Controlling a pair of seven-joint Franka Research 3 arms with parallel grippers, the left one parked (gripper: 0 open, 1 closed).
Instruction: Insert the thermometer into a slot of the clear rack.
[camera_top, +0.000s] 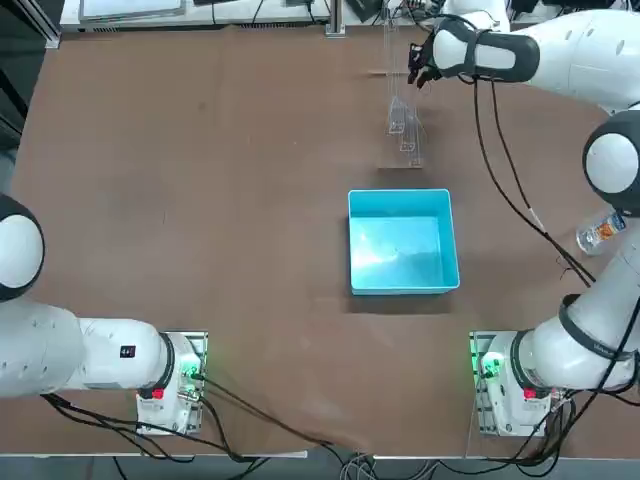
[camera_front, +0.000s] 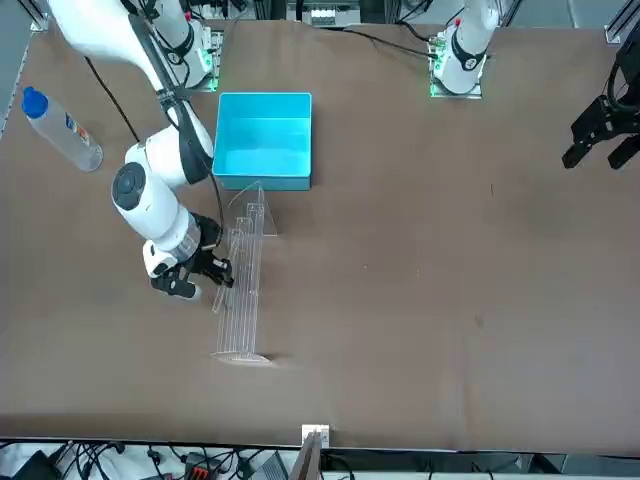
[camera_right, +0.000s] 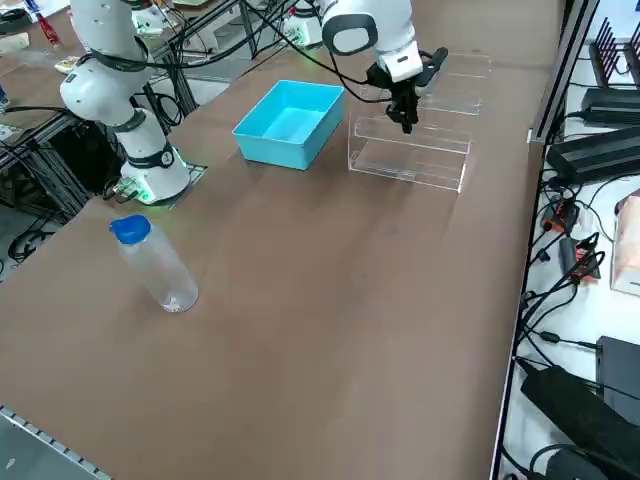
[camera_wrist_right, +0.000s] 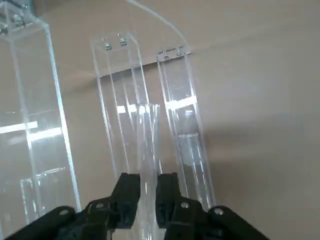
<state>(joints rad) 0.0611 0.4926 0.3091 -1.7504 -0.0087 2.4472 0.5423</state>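
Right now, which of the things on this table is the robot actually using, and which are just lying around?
In use:
- thin pale glass rod thermometer, gripped in the right gripper
- narrow transparent acrylic rack, right beside the jaws

Lying about:
- light-blue square plastic bin
- clear plastic bottle with a blue cap

Thermometer (camera_wrist_right: 148, 150), seemingly upright, over clear rack (camera_top: 404, 130)

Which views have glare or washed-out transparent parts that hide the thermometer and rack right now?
Right wrist view: bright streaks cross the clear rack; the thermometer is a faint rod between the right gripper fingers. Top view: the rack nearly vanishes against the table; glare patches the blue bin. Front view: rack edges read best.
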